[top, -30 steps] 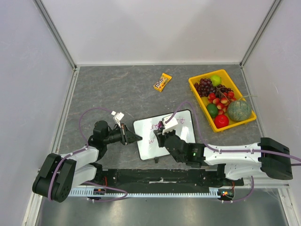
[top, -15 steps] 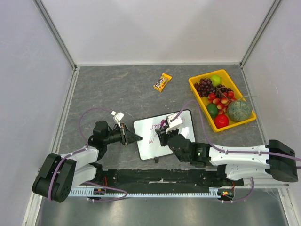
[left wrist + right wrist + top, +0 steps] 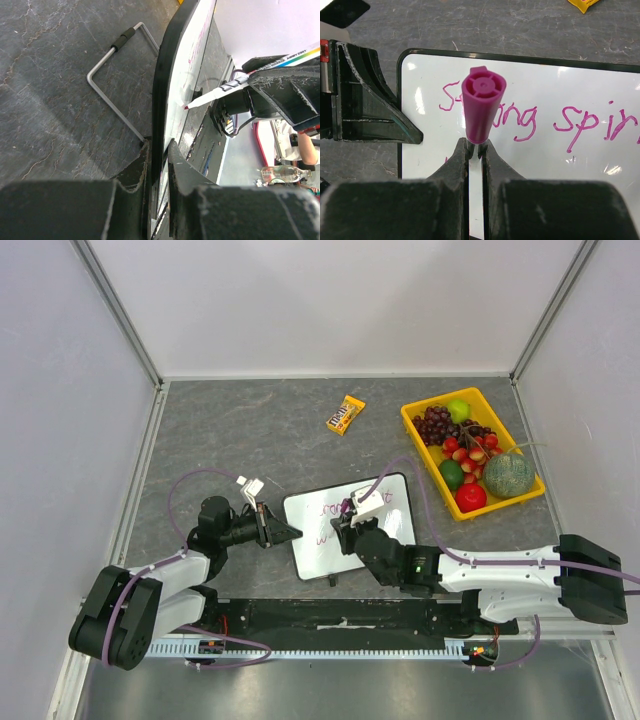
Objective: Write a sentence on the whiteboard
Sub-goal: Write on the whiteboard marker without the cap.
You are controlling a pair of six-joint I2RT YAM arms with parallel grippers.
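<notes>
Our right hand (image 3: 476, 150), clamped on the marker (image 3: 481, 107), has edged back left over the whiteboard (image 3: 312, 545), which sits mid-bench (image 3: 250, 430) with our left hand (image 3: 159, 162) pinching its left edge, so we judge line 2 of the sentence (image 3: 520, 119) is under way.

The whiteboard (image 3: 315, 545) is a small white rectangle with rounded corners and a thin black rim (image 3: 162, 100). It sits skewed on the grey counter, toward the near edge. A bent wire leg with a black sleeve shows beneath it. Its left edge is clamped between the fingers of the left pincer (image 3: 159, 145). The sentence (image 3: 525, 116) is thin magenta handwriting in 2 lines. Line 1 reads "S…ong Spir", partly hidden. Line 2 is barely visible
</notes>
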